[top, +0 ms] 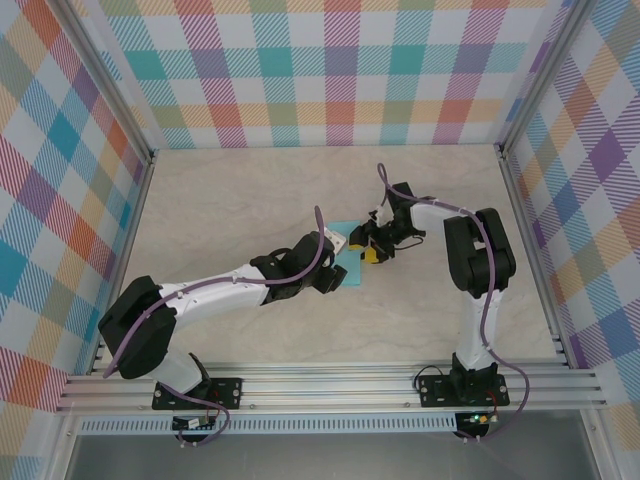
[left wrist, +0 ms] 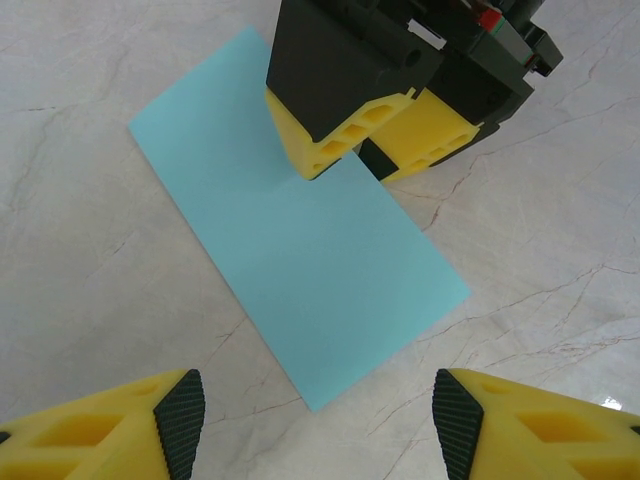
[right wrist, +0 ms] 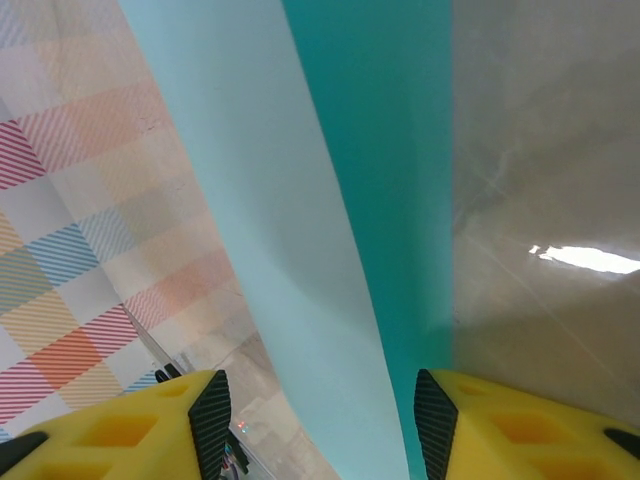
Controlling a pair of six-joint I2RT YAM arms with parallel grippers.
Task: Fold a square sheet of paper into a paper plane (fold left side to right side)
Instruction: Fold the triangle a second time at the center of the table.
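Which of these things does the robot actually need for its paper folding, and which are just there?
In the job: turquoise paper, left tool, right tool.
Just surroundings: marble table, checked walls, metal rail.

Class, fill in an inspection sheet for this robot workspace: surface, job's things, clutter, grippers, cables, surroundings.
Surface: pale marbled table, bare around the paper.
Job's things: turquoise sheet of paper lies mid-table and shows as a rectangle.
Clutter: nothing seen.
Grippers: left gripper open, by one corner of the sheet; right gripper open at the opposite long edge, paper between its jaws.
Cables: purple cables run along both arms, off the paper.
Surroundings: plaid walls on three sides; aluminium rail at the near edge.
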